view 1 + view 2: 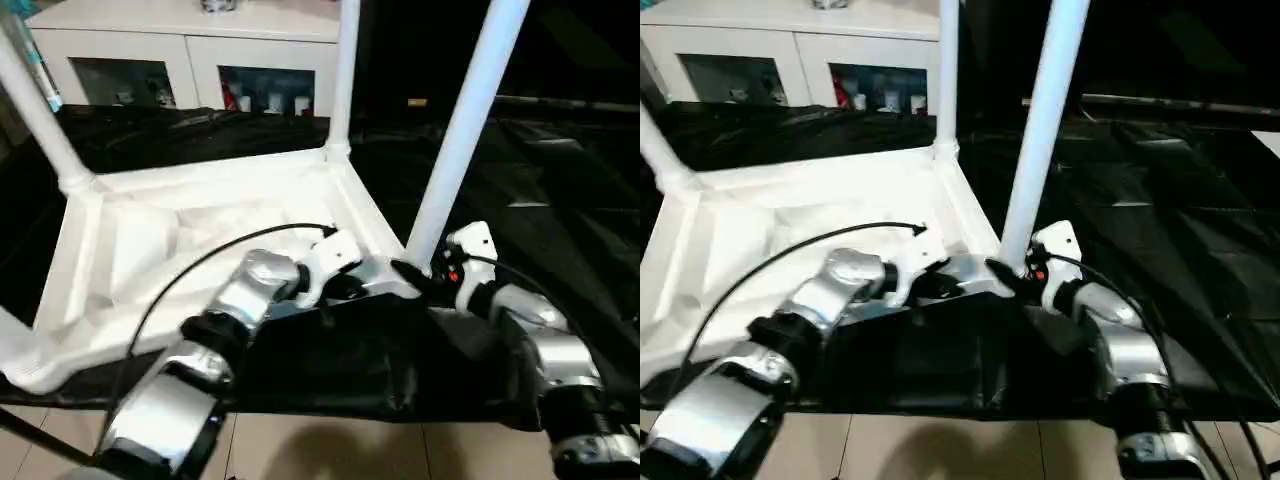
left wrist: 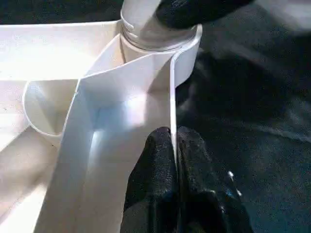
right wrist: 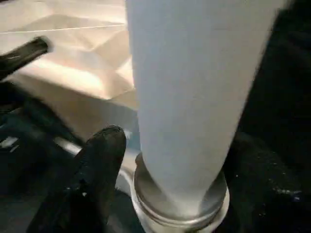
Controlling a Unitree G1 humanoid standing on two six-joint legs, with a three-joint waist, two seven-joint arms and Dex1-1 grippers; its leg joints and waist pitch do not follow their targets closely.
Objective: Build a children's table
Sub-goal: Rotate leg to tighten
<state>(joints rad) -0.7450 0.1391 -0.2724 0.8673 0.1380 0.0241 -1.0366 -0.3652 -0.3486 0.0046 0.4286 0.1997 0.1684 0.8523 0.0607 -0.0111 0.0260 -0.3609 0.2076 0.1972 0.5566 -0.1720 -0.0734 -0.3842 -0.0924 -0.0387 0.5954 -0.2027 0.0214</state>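
Children's table (image 1: 150,250) lying upside down on the black cloth (image 1: 560,180) of the big work table, ribbed side up. Flipped that way to keep the round corner holes facing up, ready for legs to drop in from above. Two far legs (image 1: 345,70) (image 1: 35,115) already standing tall in their corners, with a white cabinet (image 1: 180,40) behind them.

Left gripper (image 2: 172,138) closed tight on the thin side wall (image 2: 172,87) of the table, one black finger on each side of it, right next to the near corner socket (image 2: 160,39). Most likely pinching there to stop the light plastic top from sliding or tipping during the push.

Near leg (image 1: 465,130) sitting in that same socket, leaning a little and not quite straight. Right gripper (image 1: 418,272) pressed up against the very bottom of this leg, just above the socket. Partly open. Probably placed low down for a steady push, with less wobble than up high.

Probably close to the end of this step: leg in the hole, maybe not all the way down. Next, likely a straighten and a firm push down. Watch out for a crooked leg getting stuck, or the whole table skidding on the smooth cloth.
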